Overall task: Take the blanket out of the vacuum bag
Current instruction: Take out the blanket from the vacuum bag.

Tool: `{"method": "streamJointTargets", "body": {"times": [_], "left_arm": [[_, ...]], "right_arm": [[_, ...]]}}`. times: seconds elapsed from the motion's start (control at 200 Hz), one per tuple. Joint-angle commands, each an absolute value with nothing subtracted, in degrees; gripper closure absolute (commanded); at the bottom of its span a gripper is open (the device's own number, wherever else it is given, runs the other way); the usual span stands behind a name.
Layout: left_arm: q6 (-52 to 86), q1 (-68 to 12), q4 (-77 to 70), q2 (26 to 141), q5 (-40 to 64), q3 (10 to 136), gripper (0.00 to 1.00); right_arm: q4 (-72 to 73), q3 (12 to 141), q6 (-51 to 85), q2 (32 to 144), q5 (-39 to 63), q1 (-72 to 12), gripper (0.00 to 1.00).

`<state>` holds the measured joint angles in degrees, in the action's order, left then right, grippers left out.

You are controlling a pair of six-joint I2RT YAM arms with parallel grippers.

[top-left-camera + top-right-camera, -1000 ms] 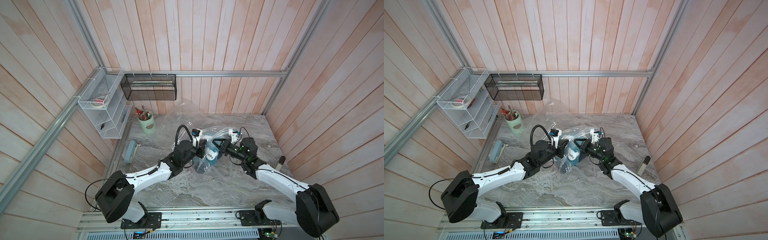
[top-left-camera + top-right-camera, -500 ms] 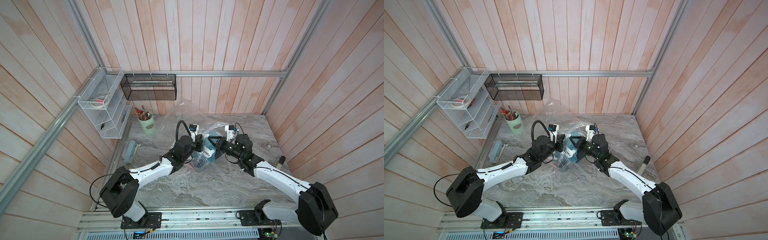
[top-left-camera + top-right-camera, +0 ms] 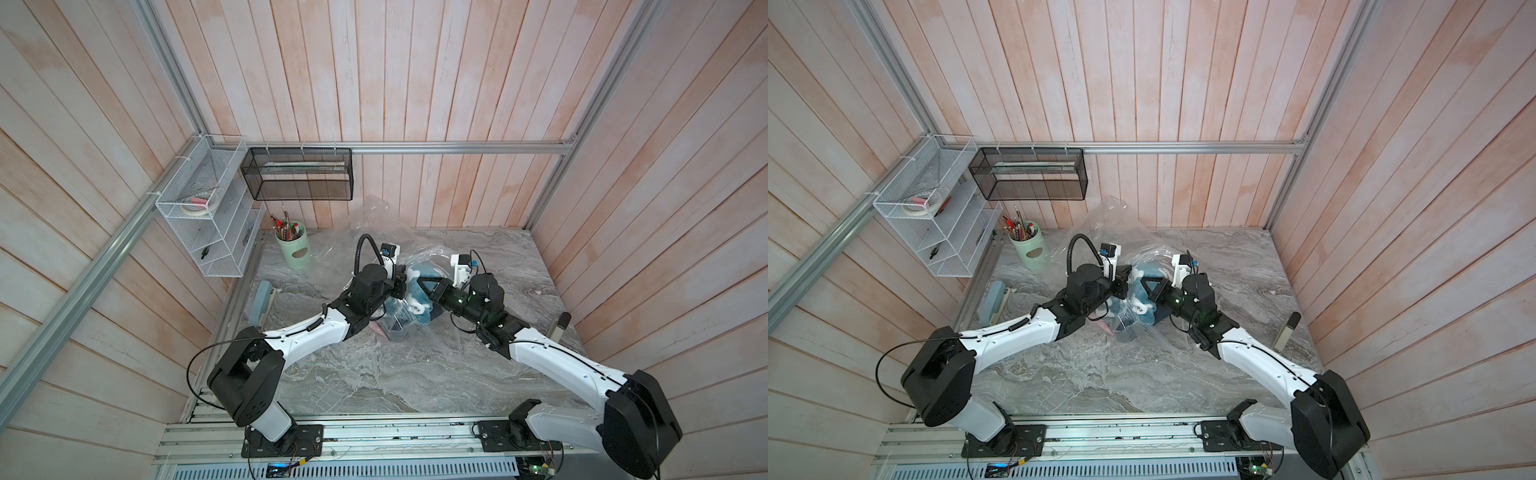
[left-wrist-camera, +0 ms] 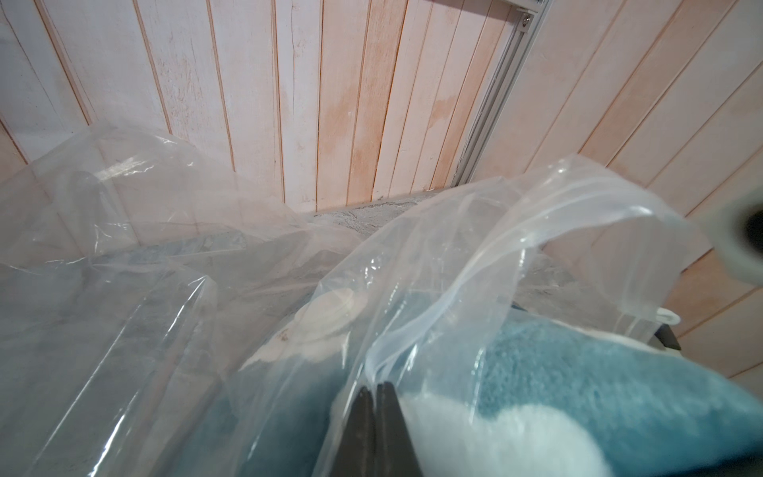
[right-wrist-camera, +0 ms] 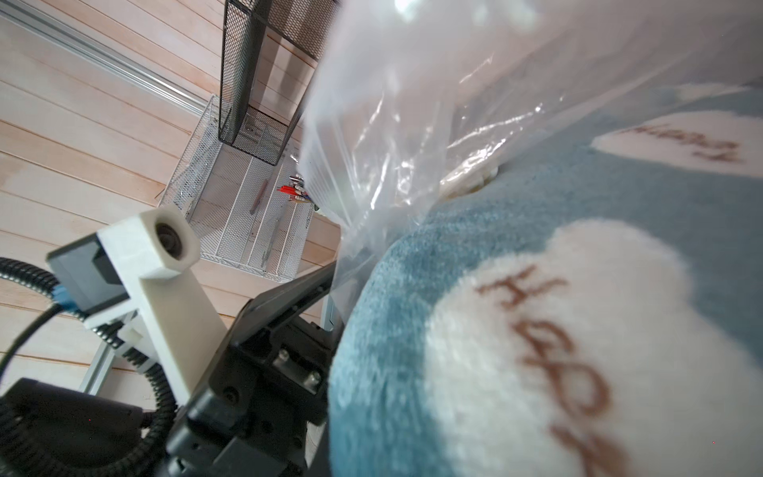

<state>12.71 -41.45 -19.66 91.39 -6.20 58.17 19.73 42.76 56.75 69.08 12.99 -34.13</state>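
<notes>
In both top views, vacuum bag [image 3: 429, 258] crumpled mid-counter [image 3: 415, 374], blue-and-white blanket [image 3: 414, 300] partly inside, right gripper [image 3: 419, 284] clenched on blanket, left wrist view, left gripper [image 4: 376, 390] pinching bag film, right wrist view, blanket [image 5: 475, 330] close, bag overhead.

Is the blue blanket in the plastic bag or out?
Partly out. In the right wrist view the blanket lies bare past the edge of the vacuum bag; plastic covers the rest.

We record a green pen cup [image 3: 292, 249] at the bench's [image 3: 374, 374] far-left corner, a pale blue stapler [image 3: 261, 301] on its left edge.
</notes>
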Motion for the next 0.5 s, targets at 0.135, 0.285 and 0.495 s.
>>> {"method": "streamJointTargets", "body": {"times": [0.135,0.285,0.495], "left_arm": [[13.55,-40.43,-21.45,92.73,-7.37,55.95,1.0],[13.46,-40.43,-21.19,92.2,-6.7,54.01,1.0],[13.57,-40.41,-20.39,90.78,-6.94,51.63,1.0]], "right_arm": [[21.65,49.56,56.27,64.3,14.06,-34.64,1.0],[21.7,51.49,56.83,64.09,15.29,-34.21,1.0],[19.15,56.66,55.09,63.66,16.9,-30.59,1.0]]}}
